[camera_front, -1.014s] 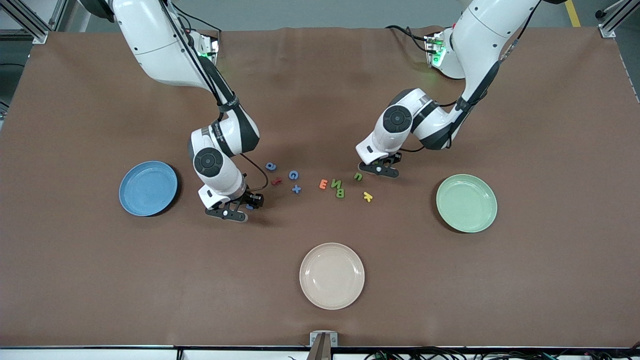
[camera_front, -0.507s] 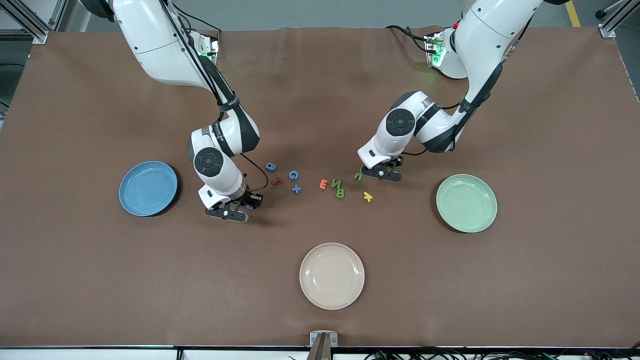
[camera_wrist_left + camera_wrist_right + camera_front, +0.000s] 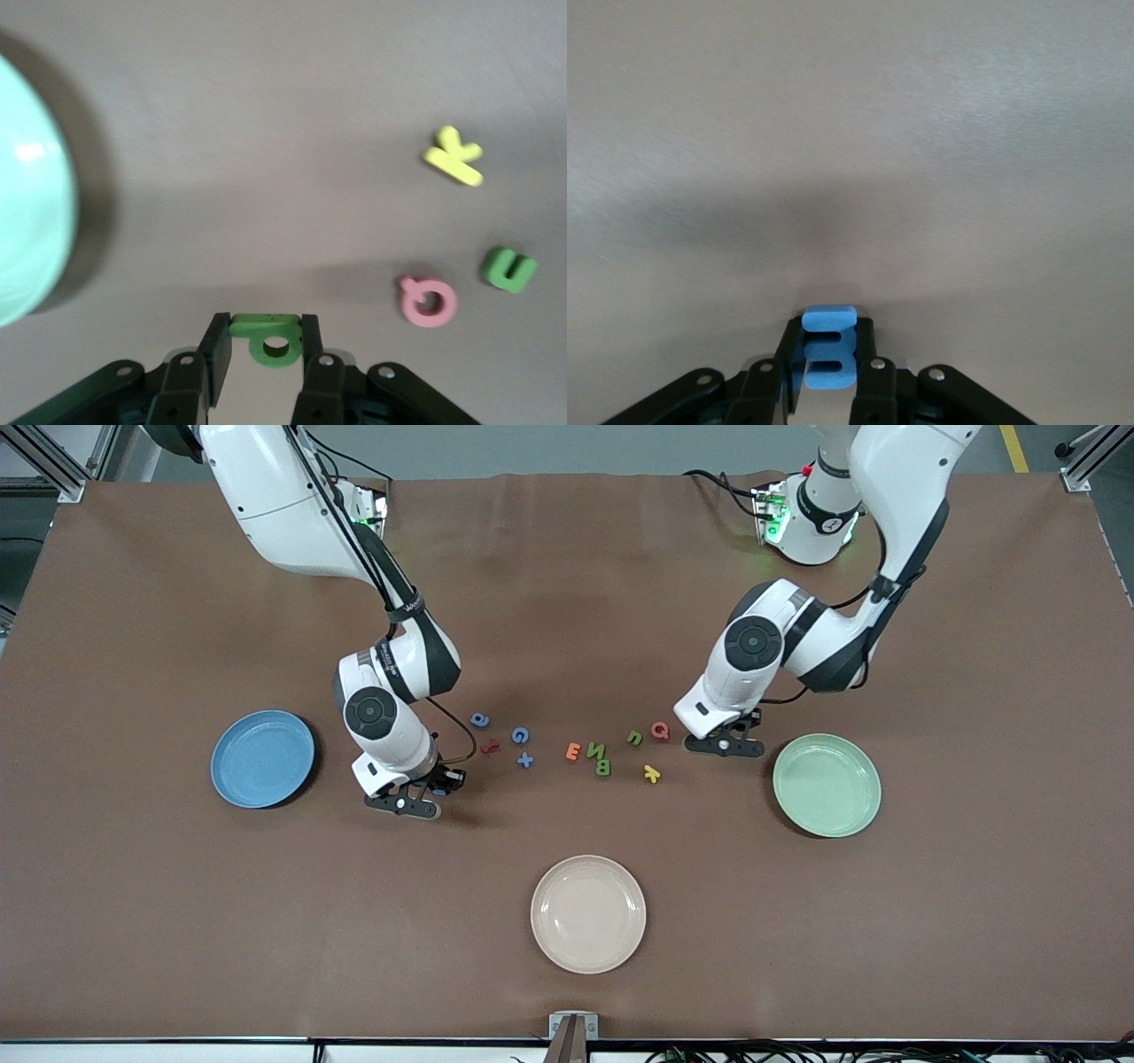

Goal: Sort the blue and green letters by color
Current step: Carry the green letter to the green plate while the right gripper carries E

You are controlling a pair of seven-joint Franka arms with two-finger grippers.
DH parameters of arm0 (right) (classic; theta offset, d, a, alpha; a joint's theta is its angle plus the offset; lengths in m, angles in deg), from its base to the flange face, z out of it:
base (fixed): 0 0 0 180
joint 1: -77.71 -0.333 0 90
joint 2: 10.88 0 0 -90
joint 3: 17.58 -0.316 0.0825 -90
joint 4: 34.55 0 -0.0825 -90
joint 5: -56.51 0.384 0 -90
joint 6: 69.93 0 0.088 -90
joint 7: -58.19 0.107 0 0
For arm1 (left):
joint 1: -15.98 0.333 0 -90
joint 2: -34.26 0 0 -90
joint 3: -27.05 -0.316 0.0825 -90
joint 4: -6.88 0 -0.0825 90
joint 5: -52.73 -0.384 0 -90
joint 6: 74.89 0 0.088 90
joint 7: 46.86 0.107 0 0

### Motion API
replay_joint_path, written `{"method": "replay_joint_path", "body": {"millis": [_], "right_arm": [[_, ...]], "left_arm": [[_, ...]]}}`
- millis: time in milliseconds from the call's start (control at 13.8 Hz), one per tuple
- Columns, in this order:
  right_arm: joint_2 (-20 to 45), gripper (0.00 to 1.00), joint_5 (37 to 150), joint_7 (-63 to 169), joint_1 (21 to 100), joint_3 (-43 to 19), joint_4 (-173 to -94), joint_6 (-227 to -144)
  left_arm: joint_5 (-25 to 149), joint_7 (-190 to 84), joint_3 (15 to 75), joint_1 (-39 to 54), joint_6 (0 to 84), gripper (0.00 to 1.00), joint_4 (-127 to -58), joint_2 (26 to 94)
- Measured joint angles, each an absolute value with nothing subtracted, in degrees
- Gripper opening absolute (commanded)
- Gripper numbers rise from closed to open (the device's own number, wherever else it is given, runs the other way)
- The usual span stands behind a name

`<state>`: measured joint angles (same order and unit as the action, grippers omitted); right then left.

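Left gripper [image 3: 266, 341] is clamped on a green letter [image 3: 270, 339], pinched betw. its pads w/ the ring end back between the fingers, green plate [image 3: 827, 785] just beside it; right gripper [image 3: 824, 354] is clamped on a blue letter [image 3: 829, 347], blue plate [image 3: 262, 758] nearby.

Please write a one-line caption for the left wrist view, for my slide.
Left claw shut on a green letter above the table, green plate nearby.

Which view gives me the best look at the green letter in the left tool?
The left wrist view: the green letter shows clearly, pinched in the left tool. In the front view the tool hides it. The right wrist view shows only a blue letter.
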<state>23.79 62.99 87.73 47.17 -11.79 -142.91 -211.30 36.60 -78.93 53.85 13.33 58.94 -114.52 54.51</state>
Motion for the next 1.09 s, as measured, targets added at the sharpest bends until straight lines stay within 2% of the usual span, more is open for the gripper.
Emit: {"method": "replay_joint_path", "body": {"millis": [145,434,579,724,796,869,941,1086], "right_arm": [[21.89,0.01,62.98,81.90,49.26,-10.39,-141.78,-204.11],[14.23,0.02,60.85,66.26,59.67,-9.69,-142.36,-193.75],[11.22,0.02,58.28,61.22,63.84,-9.65,-145.20,-193.02],[9.15,0.02,57.30,57.04,66.50,-9.68,-148.58,-193.88],[8.47,0.06,57.25,55.14,67.60,-9.69,-150.28,-195.07],[8.03,0.13,57.24,53.50,68.71,-9.69,-151.99,-196.87],[7.79,0.19,57.23,52.30,69.82,-9.68,-153.84,-199.20],[7.76,0.73,57.21,51.29,71.46,-9.69,-157.30,-203.58]], "left_arm": [[36.56,-74.01,53.79,17.73,58.66,0.05,-114.56,53.39],[36.53,-61.50,53.66,29.01,58.69,0.09,-114.66,53.45],[36.53,-58.05,53.61,32.26,59.02,0.09,-114.77,54.39],[36.33,-55.09,53.58,34.58,60.76,0.14,-114.88,56.27],[35.73,-54.00,53.58,35.63,62.08,0.24,-114.92,57.50],[35.16,-53.42,53.57,36.39,63.02,0.60,-114.93,58.72],[34.73,-53.33,53.58,36.76,63.69,1.00,-114.88,59.72],[34.50,-53.33,53.67,36.83,64.01,1.00,-114.56,60.36]]}}
